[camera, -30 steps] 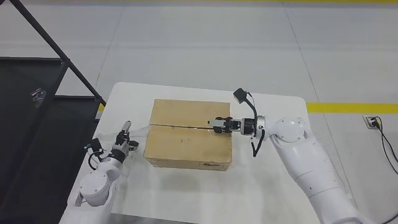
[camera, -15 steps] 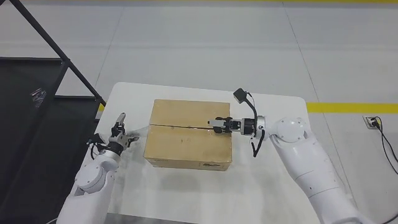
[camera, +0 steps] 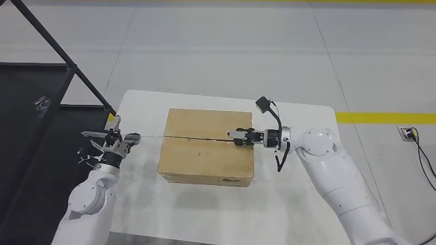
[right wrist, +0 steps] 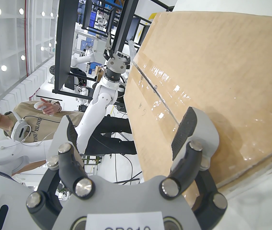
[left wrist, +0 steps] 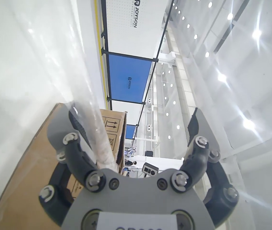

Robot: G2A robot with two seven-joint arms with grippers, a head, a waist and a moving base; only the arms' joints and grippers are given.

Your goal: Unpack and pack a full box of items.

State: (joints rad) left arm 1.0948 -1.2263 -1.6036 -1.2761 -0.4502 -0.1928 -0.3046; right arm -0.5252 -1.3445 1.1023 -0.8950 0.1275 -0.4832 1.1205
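Note:
A closed cardboard box (camera: pixel 204 153) sits in the middle of the white table (camera: pixel 293 197), with glossy clear tape along its top seam (right wrist: pixel 164 89). My left gripper (camera: pixel 109 138) hangs off the box's left side, past the table's left edge. It is open (left wrist: pixel 136 125), and a peeled strip of clear tape (left wrist: pixel 95 125) clings to one finger (left wrist: pixel 78 130). The strip (camera: pixel 146 136) stretches back to the box (left wrist: pixel 30 168). My right gripper (camera: pixel 237 137) is at the right end of the seam, open (right wrist: pixel 128 130), with one finger (right wrist: pixel 186 130) lying on the box top (right wrist: pixel 210 72).
A black metal frame (camera: pixel 41 75) stands just left of the table, close to the left arm. Bare table surface lies in front of the box and to its right.
The left gripper has drawn away from the box to the left, pulling the tape strip out longer, and its fingers have stayed open. The right arm has stayed still.

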